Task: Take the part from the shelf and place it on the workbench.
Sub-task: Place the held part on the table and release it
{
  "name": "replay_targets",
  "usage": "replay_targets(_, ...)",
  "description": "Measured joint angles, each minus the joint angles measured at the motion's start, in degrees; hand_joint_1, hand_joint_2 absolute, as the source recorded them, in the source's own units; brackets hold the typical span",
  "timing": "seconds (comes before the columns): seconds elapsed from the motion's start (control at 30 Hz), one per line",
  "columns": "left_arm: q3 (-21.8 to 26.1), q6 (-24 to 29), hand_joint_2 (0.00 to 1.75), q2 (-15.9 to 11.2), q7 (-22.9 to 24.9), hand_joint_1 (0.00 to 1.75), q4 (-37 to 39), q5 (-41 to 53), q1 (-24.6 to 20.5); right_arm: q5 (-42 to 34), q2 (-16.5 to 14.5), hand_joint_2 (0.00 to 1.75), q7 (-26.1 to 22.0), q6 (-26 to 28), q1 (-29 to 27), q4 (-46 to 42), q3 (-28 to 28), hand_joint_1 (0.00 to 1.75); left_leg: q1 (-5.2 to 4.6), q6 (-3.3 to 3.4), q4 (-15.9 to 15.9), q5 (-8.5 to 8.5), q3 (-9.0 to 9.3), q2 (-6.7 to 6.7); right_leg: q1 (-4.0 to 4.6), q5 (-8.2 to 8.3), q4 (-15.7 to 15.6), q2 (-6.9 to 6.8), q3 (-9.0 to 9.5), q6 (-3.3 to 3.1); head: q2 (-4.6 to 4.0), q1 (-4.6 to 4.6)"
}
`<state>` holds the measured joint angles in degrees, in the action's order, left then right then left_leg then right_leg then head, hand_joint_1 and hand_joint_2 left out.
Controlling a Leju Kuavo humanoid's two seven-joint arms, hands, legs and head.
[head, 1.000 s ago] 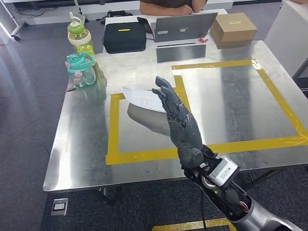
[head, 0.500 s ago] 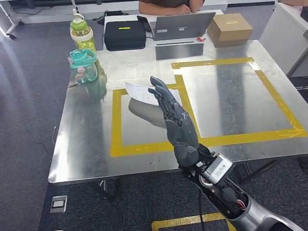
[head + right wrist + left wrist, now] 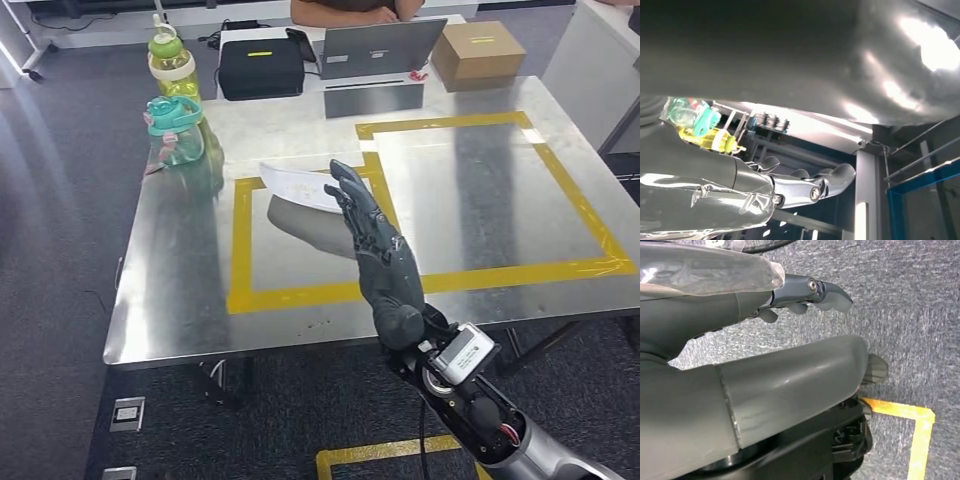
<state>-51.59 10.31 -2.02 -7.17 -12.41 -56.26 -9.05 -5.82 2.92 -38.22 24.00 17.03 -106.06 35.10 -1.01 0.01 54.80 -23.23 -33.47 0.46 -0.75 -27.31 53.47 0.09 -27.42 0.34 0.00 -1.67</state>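
Note:
The part [image 3: 298, 187] is a thin white flat piece. My right hand [image 3: 385, 270] is raised with its fingers stretched up and holds nothing. The part rests on the metal workbench [image 3: 173, 270], in the left yellow-taped square [image 3: 240, 250], and its reflection lies on the metal beneath it. In the right wrist view, the fingers [image 3: 821, 186] of that hand reach out straight. My left hand [image 3: 791, 385] hangs over the grey carpet, fingers [image 3: 825, 290] extended and holding nothing.
Two drink bottles [image 3: 175, 130] stand at the bench's far left corner. A black case [image 3: 260, 68], a laptop [image 3: 377, 48] and a cardboard box [image 3: 479, 50] sit along the far side, where a person [image 3: 347, 10] sits. A second taped square [image 3: 573, 200] lies on the right.
The whole picture has shifted a little, so the camera has moved. My right hand is still empty, in much the same pose, and the part still rests in the left taped square.

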Motion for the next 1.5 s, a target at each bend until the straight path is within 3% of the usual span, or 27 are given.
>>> replay_targets(0.07,0.01,0.01,0.0,-0.07,0.0,0.0,0.0,0.0,-0.03,0.01,0.01,0.0,0.0,0.01,0.01,-0.01,-0.02,0.0,0.28,-0.73,4.88,-3.49,-2.09,-0.19,-0.28,0.68,-0.25,-0.17,-0.16,-0.37,0.0,0.6)
replay_targets(0.13,0.01,0.01,0.0,-0.05,0.02,0.0,0.0,-0.01,0.03,0.01,0.01,0.0,0.02,0.02,-0.05,-0.02,-0.05,0.0,0.73,-1.36,13.01,-7.79,-5.5,-0.23,-0.23,1.15,-0.18,-0.23,-0.96,-0.52,0.0,1.15)
replay_targets(0.17,0.01,0.01,0.0,-0.05,0.04,0.0,0.0,-0.01,0.08,0.01,0.01,0.0,0.04,0.05,-0.09,-0.02,-0.06,0.0,0.9,-1.54,15.91,-8.84,-6.63,-0.23,-0.21,1.32,-0.13,-0.25,-1.28,-0.52,0.0,1.23)
replay_targets(0.2,0.01,0.0,0.0,-0.05,0.07,0.0,0.0,-0.01,0.12,0.01,0.02,0.0,0.08,0.08,-0.12,-0.02,-0.07,0.0,1.04,-1.64,16.75,-8.75,-6.75,-0.22,-0.21,1.49,-0.07,-0.25,-1.55,-0.48,0.0,1.27)
replay_targets(0.23,0.01,-0.01,0.0,-0.06,0.1,0.0,0.0,-0.01,0.13,0.01,0.02,0.0,0.12,0.13,-0.14,-0.02,-0.07,0.0,1.13,-1.65,15.14,-7.6,-5.66,-0.22,-0.22,1.61,-0.02,-0.24,-1.74,-0.43,0.0,1.33)
replay_targets(0.3,0.01,-0.01,0.0,-0.09,0.12,0.0,0.0,-0.01,0.09,0.01,0.03,0.0,0.15,0.19,-0.16,-0.02,-0.1,0.0,1.23,-1.4,6.81,-3.88,-1.0,-0.23,-0.24,1.77,0.04,-0.2,-1.88,-0.26,0.0,1.4)
replay_targets(0.37,0.02,-0.01,0.0,-0.12,0.12,0.0,0.0,-0.01,0.0,0.02,0.03,0.0,0.16,0.23,-0.11,-0.02,-0.15,0.0,1.02,-0.83,0.23,-1.79,2.37,-0.25,-0.06,1.93,0.13,-0.15,-2.14,0.13,0.01,1.45)
replay_targets(0.5,0.04,0.06,0.0,-0.15,0.15,0.0,0.0,-0.21,0.24,0.1,0.14,0.0,0.19,0.67,-0.16,-0.02,-0.31,0.0,0.89,0.44,-1.15,-1.22,2.47,-0.21,0.04,2.01,0.41,-0.11,-2.75,1.25,0.01,1.33)
replay_targets(0.57,0.07,0.09,0.0,-0.22,0.15,0.0,0.0,-0.25,0.36,0.11,0.28,0.0,0.2,0.89,-0.25,-0.04,-0.41,0.0,1.11,1.2,-1.49,-0.77,2.32,-0.09,0.02,-0.6,3.63,-0.09,-4.18,1.68,0.01,1.0)
replay_targets(0.63,0.08,0.09,0.0,-0.27,0.15,0.0,0.0,-0.25,0.44,0.14,0.39,0.0,0.22,1.0,-0.37,-0.06,-0.44,0.0,1.04,1.65,-1.54,-0.45,1.95,-0.01,-0.01,-5.24,11.52,-0.1,-7.22,1.87,0.01,0.48)
replay_targets(0.67,0.08,0.09,0.0,-0.28,0.15,0.0,0.0,-0.25,0.51,0.14,0.43,0.0,0.24,1.02,-0.49,-0.06,-0.45,0.0,0.96,1.77,-1.52,-0.3,1.73,0.02,-0.01,-6.94,15.4,-0.11,-8.58,1.91,0.01,0.29)
replay_targets(0.7,0.08,0.08,0.0,-0.28,0.15,0.0,0.0,-0.25,0.6,0.14,0.46,0.0,0.25,1.04,-0.63,-0.06,-0.45,0.0,0.87,1.83,-1.5,-0.14,1.52,0.03,0.0,-7.58,17.63,-0.11,-9.19,1.9,0.01,0.22)
replay_targets(0.73,0.08,0.08,0.0,-0.28,0.15,0.0,0.0,-0.25,0.69,0.14,0.5,0.0,0.25,1.04,-0.74,-0.06,-0.46,0.0,0.82,1.82,-1.48,0.01,1.35,0.03,0.01,-7.06,17.48,-0.11,-8.67,1.84,0.0,0.18)
replay_targets(0.77,0.08,0.08,0.0,-0.28,0.15,0.0,0.0,-0.25,0.76,0.14,0.54,0.0,0.26,1.04,-0.83,-0.06,-0.46,0.0,0.79,1.75,-1.45,0.14,1.25,0.02,0.01,-5.55,14.97,-0.11,-7.02,1.71,0.0,0.13)
replay_targets(0.83,0.08,0.09,0.0,-0.29,0.15,0.0,0.0,-0.28,0.81,0.14,0.64,0.0,0.26,1.07,-0.86,-0.08,-0.51,0.0,0.67,1.48,-1.31,0.37,1.11,-0.02,0.09,-1.97,6.28,-0.1,-2.11,1.35,0.0,-0.08)
replay_targets(0.9,0.08,0.1,0.0,-0.3,0.14,0.0,0.0,-0.33,0.77,0.13,0.68,0.0,0.21,1.14,-0.83,-0.15,-0.65,0.0,0.48,0.97,-1.01,0.71,0.67,-0.04,0.27,-0.59,0.68,-0.06,0.63,1.08,0.0,-0.21)
replay_targets(1.0,0.1,0.09,0.0,-0.38,0.13,0.0,0.0,-0.33,0.83,0.14,0.75,0.0,0.08,1.49,-1.02,-0.29,-0.87,0.0,0.4,-0.02,-0.67,1.24,-0.1,-0.03,0.17,-0.16,0.06,0.02,0.46,0.53,0.01,0.01)
replay_targets(1.03,0.1,0.09,0.0,-0.43,0.13,0.0,0.0,-0.33,0.86,0.15,0.79,0.0,0.03,1.67,-1.08,-0.38,-0.94,0.0,0.41,-0.37,0.11,0.57,-0.56,-0.08,0.01,0.21,-0.02,-0.01,0.24,0.23,0.01,0.18)
replay_targets(1.1,0.1,0.09,0.0,-0.51,0.13,0.0,0.0,-0.33,0.89,0.21,0.81,0.0,-0.04,2.03,-1.15,-0.62,-1.04,0.0,0.64,-1.13,5.03,-3.04,-2.79,-0.2,-0.19,0.92,-0.19,-0.17,-0.38,-0.32,0.01,0.75)
replay_targets(1.17,0.1,0.1,0.0,-0.52,0.13,0.0,0.0,-0.33,0.99,0.25,0.82,0.0,-0.07,2.29,-1.4,-0.8,-1.2,0.0,0.93,-1.76,13.09,-7.43,-6.07,-0.2,-0.1,1.48,-0.15,-0.25,-1.25,-0.61,0.01,1.26)
replay_targets(1.2,0.1,0.1,0.0,-0.52,0.13,0.0,0.0,-0.35,1.07,0.25,0.83,0.0,-0.08,2.34,-1.57,-0.84,-1.29,0.0,1.05,-1.92,15.84,-8.48,-6.99,-0.2,-0.05,1.75,-0.13,-0.27,-1.64,-0.62,0.0,1.33)
replay_targets(1.23,0.1,0.11,0.0,-0.52,0.13,0.0,0.0,-0.38,1.14,0.25,0.84,0.0,-0.09,2.37,-1.73,-0.87,-1.38,0.0,1.12,-1.95,16.42,-8.38,-6.83,-0.2,-0.02,2.0,-0.11,-0.26,-1.98,-0.61,0.0,1.35)
replay_targets(1.27,0.1,0.13,0.0,-0.52,0.13,0.0,0.0,-0.4,1.18,0.25,0.84,0.0,-0.1,2.38,-1.85,-0.91,-1.46,0.0,1.15,-1.85,14.45,-7.21,-5.37,-0.2,0.0,2.23,-0.1,-0.23,-2.24,-0.55,0.0,1.37)
replay_targets(1.33,0.1,0.19,0.0,-0.57,0.13,0.0,0.0,-0.44,1.15,0.26,0.84,0.0,-0.11,2.39,-1.95,-1.1,-1.62,0.0,1.06,-1.25,5.94,-3.9,-0.11,-0.22,0.08,2.56,-0.1,-0.18,-2.55,-0.31,0.0,1.45)
replay_targets(1.4,0.1,0.21,0.0,-0.64,0.12,0.0,0.0,-0.44,1.03,0.28,0.88,0.0,-0.14,2.5,-1.95,-1.34,-1.76,0.0,0.79,-0.45,-0.43,-2.17,3.45,-0.16,0.28,2.82,0.01,-0.19,-2.82,0.09,0.01,1.47)
replay_targets(1.5,0.1,0.19,0.0,-0.63,0.11,0.0,0.0,-0.46,1.14,0.4,0.97,0.0,-0.12,2.81,-2.02,-1.61,-1.87,0.0,0.68,0.48,-1.83,-1.6,3.75,-0.05,0.32,3.14,0.08,-0.26,-3.11,0.9,0.01,1.39)
